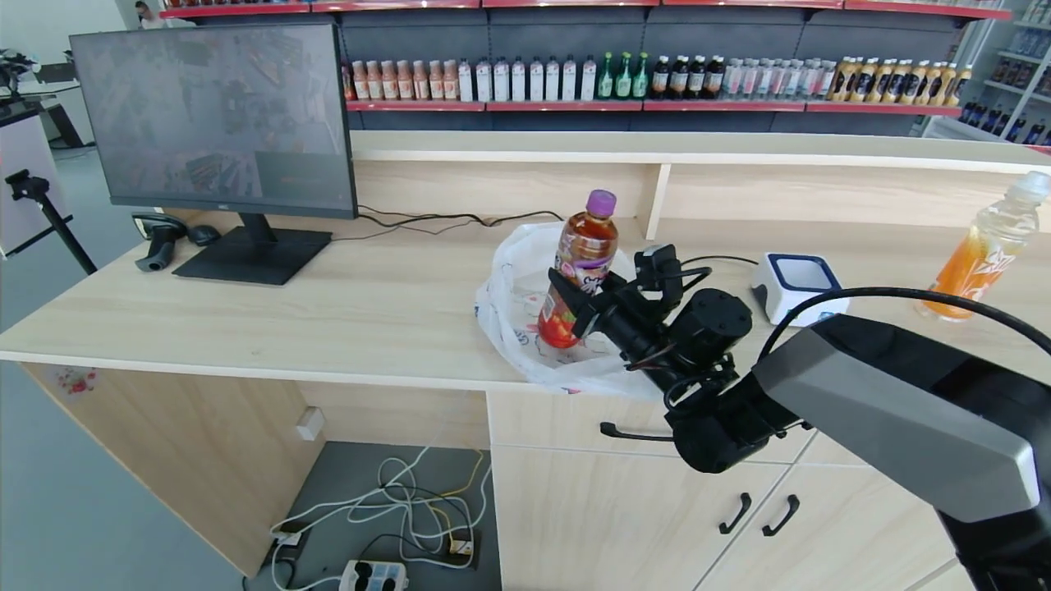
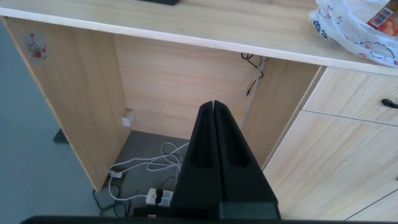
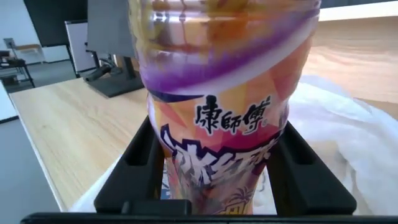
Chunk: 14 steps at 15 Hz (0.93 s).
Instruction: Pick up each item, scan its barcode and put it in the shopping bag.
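Observation:
A purple-capped bottle of reddish drink (image 1: 581,271) stands upright inside the white shopping bag (image 1: 513,308) on the counter. My right gripper (image 1: 575,308) is shut on its lower body; in the right wrist view the bottle (image 3: 217,106) sits clamped between the black fingers (image 3: 134,168). An orange drink bottle (image 1: 981,250) stands at the counter's far right. The white barcode scanner (image 1: 792,283) sits just right of the bag. My left gripper (image 2: 213,134) hangs below the counter edge, shut with nothing in it, and the bag (image 2: 357,28) shows above it.
A monitor (image 1: 218,123) on its stand occupies the counter's left, with a handheld scanner (image 1: 160,242) beside it. A raised wooden ledge (image 1: 657,156) runs behind the bag. Drawers and cables lie under the counter (image 1: 246,328). Shelves of drinks line the back wall.

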Tool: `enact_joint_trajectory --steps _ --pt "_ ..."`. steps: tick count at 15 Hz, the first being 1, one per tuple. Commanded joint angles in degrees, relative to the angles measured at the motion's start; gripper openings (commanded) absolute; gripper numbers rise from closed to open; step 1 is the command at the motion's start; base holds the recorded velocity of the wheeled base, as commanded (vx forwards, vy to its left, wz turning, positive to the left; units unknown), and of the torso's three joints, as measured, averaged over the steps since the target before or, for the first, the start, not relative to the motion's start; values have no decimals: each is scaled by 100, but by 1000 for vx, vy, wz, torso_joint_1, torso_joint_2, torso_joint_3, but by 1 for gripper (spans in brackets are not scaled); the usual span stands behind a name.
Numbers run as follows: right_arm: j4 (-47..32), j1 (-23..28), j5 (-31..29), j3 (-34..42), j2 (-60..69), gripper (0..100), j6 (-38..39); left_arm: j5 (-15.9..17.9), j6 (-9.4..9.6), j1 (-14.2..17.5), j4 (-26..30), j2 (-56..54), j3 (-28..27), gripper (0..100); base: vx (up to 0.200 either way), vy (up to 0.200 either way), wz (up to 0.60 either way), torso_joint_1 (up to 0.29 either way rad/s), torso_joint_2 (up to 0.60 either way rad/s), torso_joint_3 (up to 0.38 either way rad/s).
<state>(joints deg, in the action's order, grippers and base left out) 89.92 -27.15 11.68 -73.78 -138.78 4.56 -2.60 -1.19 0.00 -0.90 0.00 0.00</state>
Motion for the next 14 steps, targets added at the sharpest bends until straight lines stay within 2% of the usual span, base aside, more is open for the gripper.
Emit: enact_joint_trajectory --steps 1,5,6,14 --pt "8 34 -16 -146 -246 0 10 -4 -4 0 -6 9 0 0 0 0 0 0 0 0" --pt "8 25 -25 -119 -273 0 45 -4 -4 0 -6 9 0 0 0 0 0 0 0 0" --pt "8 25 -16 -119 -273 100 54 -4 -4 0 -6 9 0 0 0 0 0 0 0 0" --pt "8 34 -25 -234 -273 100 54 -4 5 0 2 9 0 0 0 0 0 0 0 0"
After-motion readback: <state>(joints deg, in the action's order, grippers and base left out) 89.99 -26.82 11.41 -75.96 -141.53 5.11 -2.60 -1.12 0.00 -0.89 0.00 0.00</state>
